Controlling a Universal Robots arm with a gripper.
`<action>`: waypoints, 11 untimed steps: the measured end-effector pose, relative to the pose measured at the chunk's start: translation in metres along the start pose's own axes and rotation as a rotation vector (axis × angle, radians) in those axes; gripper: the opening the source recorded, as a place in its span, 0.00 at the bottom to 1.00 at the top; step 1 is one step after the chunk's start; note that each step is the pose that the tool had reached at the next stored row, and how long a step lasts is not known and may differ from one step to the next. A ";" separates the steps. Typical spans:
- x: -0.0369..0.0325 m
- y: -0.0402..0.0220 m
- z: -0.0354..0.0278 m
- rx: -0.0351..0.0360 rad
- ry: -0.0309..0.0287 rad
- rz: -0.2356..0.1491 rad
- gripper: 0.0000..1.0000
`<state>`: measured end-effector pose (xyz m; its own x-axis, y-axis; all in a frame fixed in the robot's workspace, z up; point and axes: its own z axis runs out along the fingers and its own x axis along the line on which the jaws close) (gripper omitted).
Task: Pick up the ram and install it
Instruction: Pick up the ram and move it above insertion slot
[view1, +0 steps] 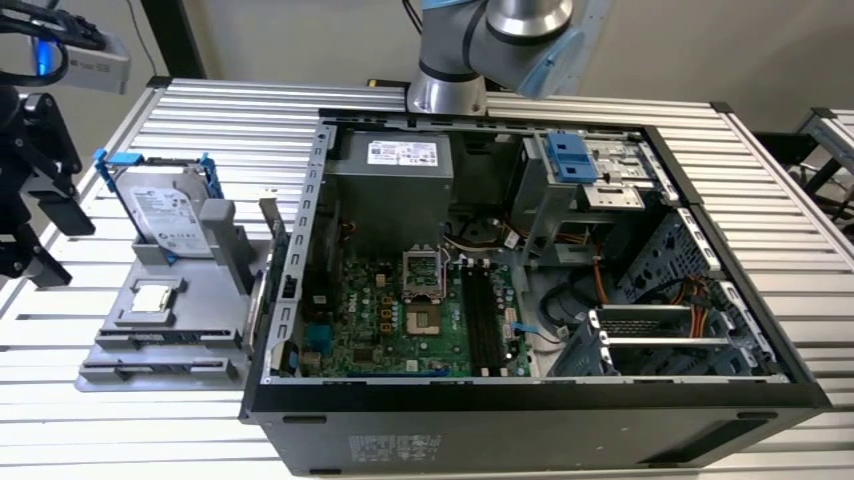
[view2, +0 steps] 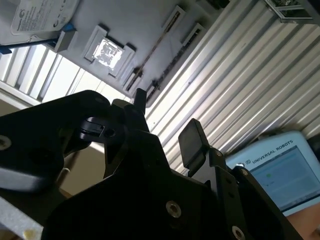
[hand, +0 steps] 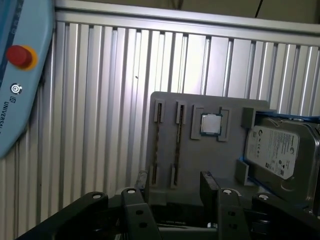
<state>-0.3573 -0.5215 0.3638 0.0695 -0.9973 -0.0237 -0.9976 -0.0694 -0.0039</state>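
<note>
In the exterior view, a ribbed metal surface (view1: 774, 200) carries an open computer case (view1: 534, 420) at its middle, with the motherboard (view1: 387, 320) lying flat inside. A grey holder tray (view1: 200, 300) sits beside the case, toward the surface's edge on the exterior view's left. A hard drive (view1: 167, 215) leans at the tray's far end and a square chip (view1: 154, 297) sits at its middle. The ram (view1: 154, 372) stands on edge in the slot holders along the tray's near edge. The pincer (view1: 54, 240) hangs just past the tray's outer edge, clear of it.

In the second wrist view, the pincer (view2: 165, 112) is spread wide with nothing between its fingers (view2: 192, 142). Beyond it the tray (view2: 145, 20) shows the chip (view2: 106, 51) and a corner of the hard drive (view2: 40, 15). The ram (view2: 175, 60) runs as a thin line between its holders. A teach pendant (view2: 285, 170) lies on the surface (view2: 240, 75).

In the first wrist view, the pincer (hand: 175, 179) is again wide and empty at the tray's (hand: 200, 160) edge. The ram (hand: 156, 145) sits in the outermost holders, with a second thin strip (hand: 176, 145) just beside it. The chip (hand: 211, 124) and the hard drive (hand: 275, 150) follow across the tray. The pendant (hand: 20, 100) lies well apart from the tray.
</note>
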 end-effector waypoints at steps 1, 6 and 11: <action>0.0000 0.0000 0.0005 0.0001 0.0000 0.001 1.00; 0.0001 0.0000 0.0036 0.0002 -0.0002 0.005 1.00; 0.0002 0.0000 0.0081 0.0002 -0.0002 0.007 1.00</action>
<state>-0.3573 -0.5215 0.3557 0.0623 -0.9978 -0.0240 -0.9981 -0.0623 -0.0040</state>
